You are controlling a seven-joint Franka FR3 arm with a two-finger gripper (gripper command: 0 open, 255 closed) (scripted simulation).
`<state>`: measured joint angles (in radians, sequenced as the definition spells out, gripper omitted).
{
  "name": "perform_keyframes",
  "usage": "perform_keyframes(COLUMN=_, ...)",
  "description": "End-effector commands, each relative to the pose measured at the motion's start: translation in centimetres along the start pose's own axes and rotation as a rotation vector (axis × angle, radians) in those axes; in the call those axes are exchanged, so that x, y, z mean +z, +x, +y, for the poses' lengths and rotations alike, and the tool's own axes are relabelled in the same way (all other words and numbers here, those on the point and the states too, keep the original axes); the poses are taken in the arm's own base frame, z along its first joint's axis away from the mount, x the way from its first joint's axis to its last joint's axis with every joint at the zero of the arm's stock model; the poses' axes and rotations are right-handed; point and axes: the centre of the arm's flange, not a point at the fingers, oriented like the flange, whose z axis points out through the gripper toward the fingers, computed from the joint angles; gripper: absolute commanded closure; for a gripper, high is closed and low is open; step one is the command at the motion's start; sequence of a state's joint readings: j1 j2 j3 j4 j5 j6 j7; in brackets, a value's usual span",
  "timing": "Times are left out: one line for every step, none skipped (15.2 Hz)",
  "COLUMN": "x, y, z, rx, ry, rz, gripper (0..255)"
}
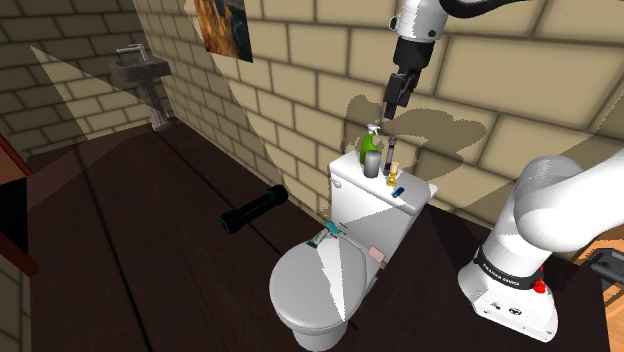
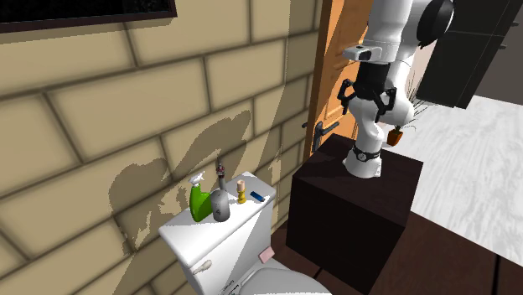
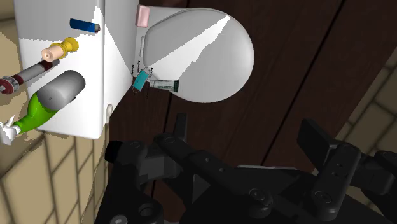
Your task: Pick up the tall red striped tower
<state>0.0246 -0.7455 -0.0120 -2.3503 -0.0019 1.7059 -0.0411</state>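
Five small things stand on the white toilet tank lid [image 1: 348, 171], from the shoulder view's left: green spray bottle [image 1: 370, 148], grey bottle [image 1: 372, 166], tall red striped tower [image 1: 393, 155] upright, blue piece [image 1: 397, 190], with the black gripper [image 1: 392, 108] above the tower, fingers apart, grasping nothing

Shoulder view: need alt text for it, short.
The open black gripper hangs above a white toilet tank against a brick wall, over a thin dark red tower. Beside the tower stand a green spray bottle and a grey bottle; a black cylinder lies on the dark floor.
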Motion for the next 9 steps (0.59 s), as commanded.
perform_keyframes(x=0.0, y=0.0, z=0.0, rx=0.0, ry=0.0, rz=0.0, gripper=0)
perform_keyframes(x=0.8, y=0.2, z=1.0, rx=0.001, ry=-0.003, rz=0.002, gripper=0)
perform_keyframes(x=1.5, y=0.4, z=2.0, rx=0.001, ry=-0.005, rz=0.004, gripper=0)
perform_keyframes(x=2.3, y=0.6, z=3.1, rx=0.002, ry=-0.008, rz=0.006, gripper=0)
perform_keyframes(x=3.0, y=0.8, z=4.1, rx=0.003, ry=-0.01, rz=0.008, gripper=0)
perform_keyframes(x=3.8, y=0.9, z=5.1, rx=0.003, ry=-0.013, rz=0.01, gripper=0)
perform_keyframes(x=4.5, y=1.1, z=6.1, rx=0.004, ry=-0.015, rz=0.012, gripper=0)
perform_keyframes(x=5.3, y=1.3, z=7.2, rx=0.005, ry=-0.018, rz=0.015, gripper=0)
perform_keyframes(x=6.0, y=1.5, z=8.2, rx=0.006, ry=-0.02, rz=0.017, gripper=0)
